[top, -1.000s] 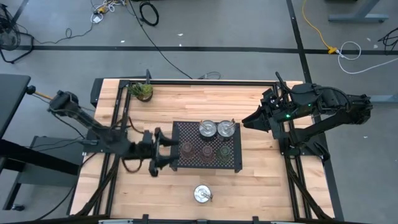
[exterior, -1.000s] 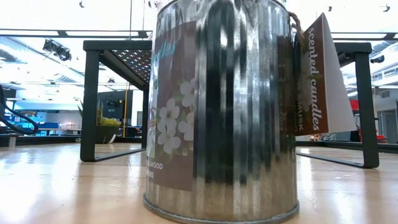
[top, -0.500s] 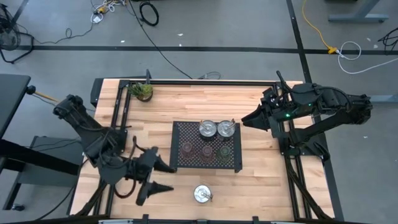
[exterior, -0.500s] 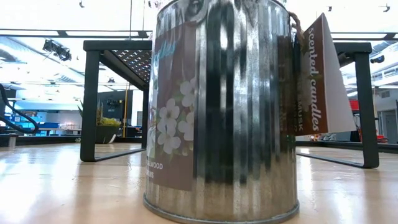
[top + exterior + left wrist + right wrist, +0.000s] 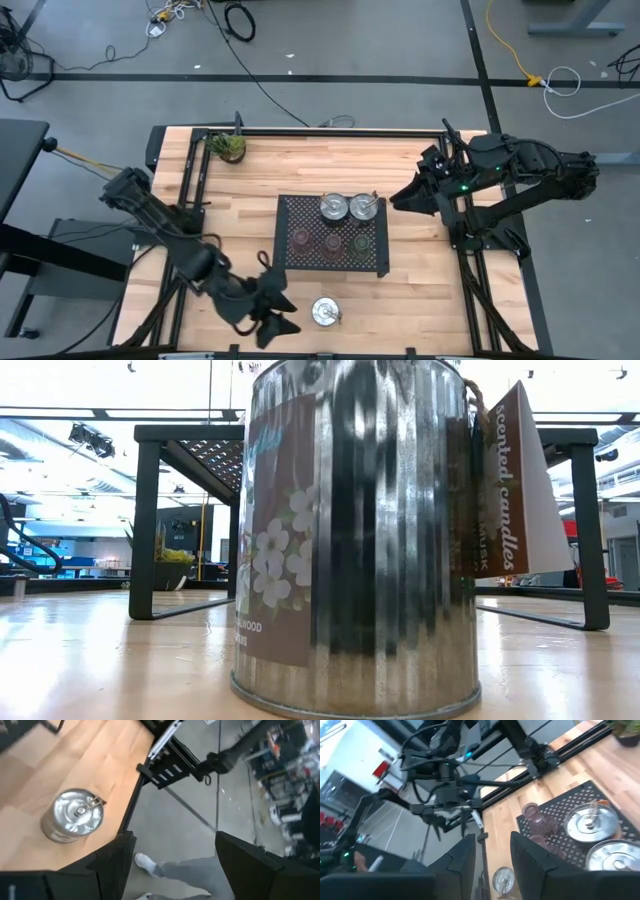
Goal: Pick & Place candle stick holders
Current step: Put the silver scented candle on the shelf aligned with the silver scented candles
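Left gripper has swung from the tray's side down to the lone silver candle holder at six o'clock, jaws wide, empty. Pickup looks imminent. Right gripper waits at three o'clock, narrowly parted, empty.

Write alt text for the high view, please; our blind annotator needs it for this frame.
Five candle holders sit on a black mesh tray mid-table: two silver cups and three tinted glass ones. A third silver cup stands alone near the front edge, where the left end effector hovers open beside it. The right end effector waits right of the tray.
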